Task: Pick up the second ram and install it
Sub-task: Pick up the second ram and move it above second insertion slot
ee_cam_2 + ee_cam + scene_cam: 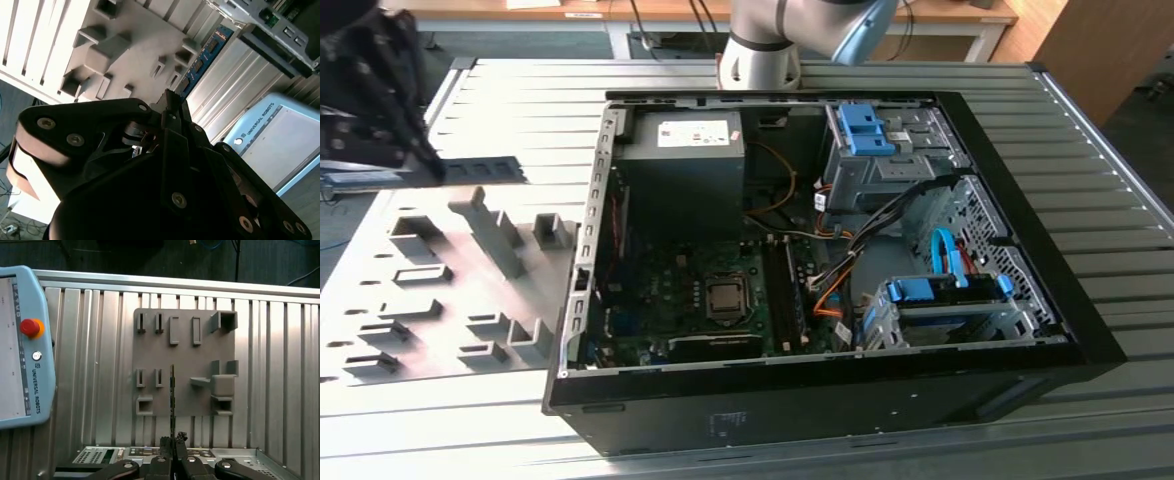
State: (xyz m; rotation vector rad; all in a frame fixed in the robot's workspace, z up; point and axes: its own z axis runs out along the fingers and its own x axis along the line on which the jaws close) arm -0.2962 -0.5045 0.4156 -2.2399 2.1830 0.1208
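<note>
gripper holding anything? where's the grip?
Yes: the gripper is shut on the second ram, pinching it near its middle; both ends stick out free.

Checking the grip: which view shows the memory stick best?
Second wrist view: the memory stick shows its flat face with chips, sticking out of the gripper. The first wrist view shows it edge-on, a thin line; the exterior view shows its side, jutting from the gripper.

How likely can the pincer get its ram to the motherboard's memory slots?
Probably yes: the pincer grips the ram beside the open case, whose slots sit uncovered, orange cables beside, not over them.
</note>
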